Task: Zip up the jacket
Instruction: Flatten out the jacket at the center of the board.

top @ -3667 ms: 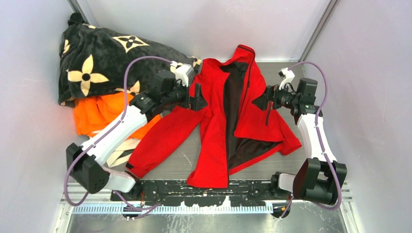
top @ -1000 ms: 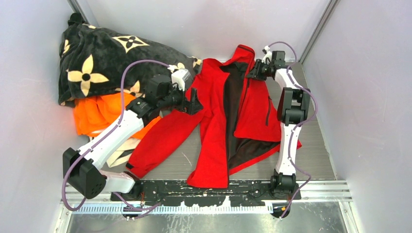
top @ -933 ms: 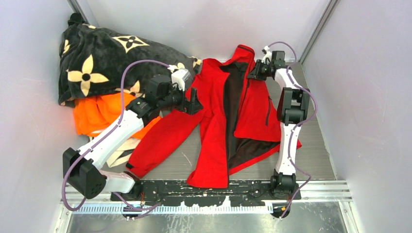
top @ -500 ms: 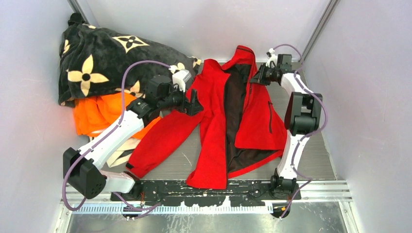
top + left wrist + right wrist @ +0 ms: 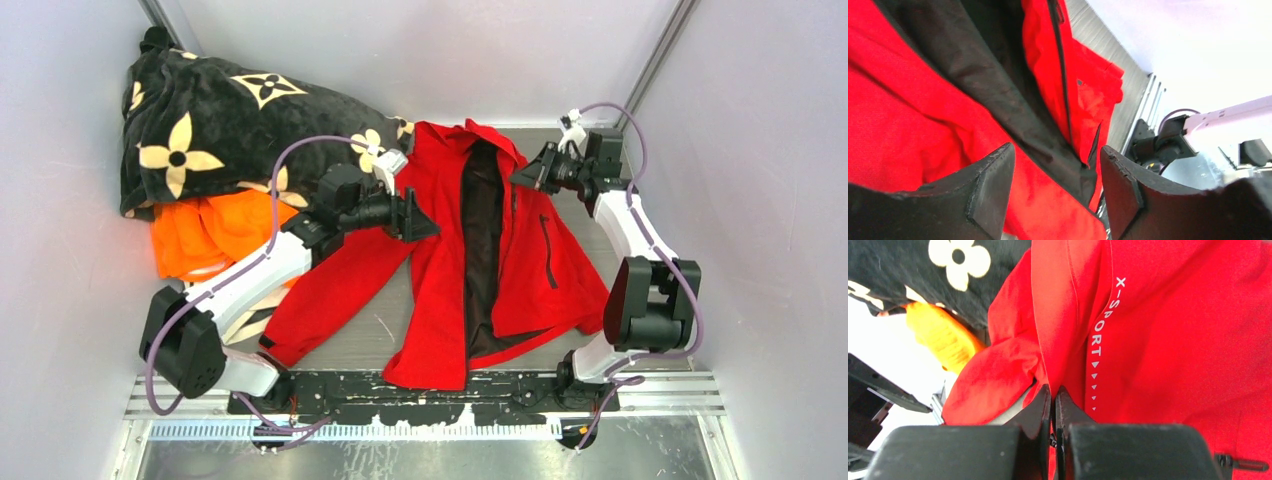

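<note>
The bright red jacket (image 5: 440, 280) lies open on its back on the table, with a strip of dark lining (image 5: 483, 240) running down the middle. My left gripper (image 5: 420, 218) hangs over the left front panel near the chest, open. Red cloth (image 5: 898, 115) and the dark lining edge show beyond its gap (image 5: 1055, 190), and nothing is pinched. My right gripper (image 5: 517, 177) is at the upper edge of the right front panel, by the collar. In the right wrist view its jaws (image 5: 1053, 395) are shut on a thin fold of the jacket (image 5: 1173, 340) beside the white lettering.
A black flower-patterned blanket (image 5: 210, 120) is heaped at the back left, with an orange garment (image 5: 200, 230) under its front edge. Both also show in the right wrist view: blanket (image 5: 923, 275), orange garment (image 5: 943, 335). Pale walls close in on three sides.
My right gripper has shut on the right panel's edge and drawn it toward the front of the table. The left gripper has moved right over the left panel, its jaws narrower.
</note>
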Robot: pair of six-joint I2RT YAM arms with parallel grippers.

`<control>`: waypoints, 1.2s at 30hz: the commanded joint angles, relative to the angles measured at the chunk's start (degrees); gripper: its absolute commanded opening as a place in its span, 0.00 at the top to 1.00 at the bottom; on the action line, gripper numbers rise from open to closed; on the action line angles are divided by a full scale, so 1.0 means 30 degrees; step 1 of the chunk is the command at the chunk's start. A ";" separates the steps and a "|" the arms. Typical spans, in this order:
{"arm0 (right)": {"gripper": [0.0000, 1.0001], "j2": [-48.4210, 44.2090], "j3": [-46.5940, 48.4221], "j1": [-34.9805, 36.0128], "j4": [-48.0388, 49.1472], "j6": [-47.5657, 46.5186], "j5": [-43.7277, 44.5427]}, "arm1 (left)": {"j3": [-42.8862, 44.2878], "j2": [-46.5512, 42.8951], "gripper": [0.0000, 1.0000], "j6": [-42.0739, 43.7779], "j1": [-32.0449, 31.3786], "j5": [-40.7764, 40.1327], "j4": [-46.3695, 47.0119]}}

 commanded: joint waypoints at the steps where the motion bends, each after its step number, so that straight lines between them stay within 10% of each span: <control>1: 0.99 -0.2660 -0.1972 0.0585 0.2088 0.0641 -0.1117 | -0.0115 0.0858 0.38 -0.4710 -0.0876 0.0072 0.4994; 9: 0.99 -0.4558 -0.3728 0.3130 -0.2370 -0.5680 -0.1234 | -0.3515 0.2218 0.35 -1.0589 -0.1208 -0.2540 1.0647; 18: 0.83 -0.3832 -0.4498 0.5552 -0.1677 -0.5622 -0.0986 | -0.4924 0.3178 0.33 -1.2167 -0.1416 -0.2828 1.2882; 36: 0.43 -0.3558 -0.3706 0.6265 -0.5628 -1.2121 0.1516 | -0.4499 0.1479 0.36 -0.8669 -0.1373 -0.5405 0.5595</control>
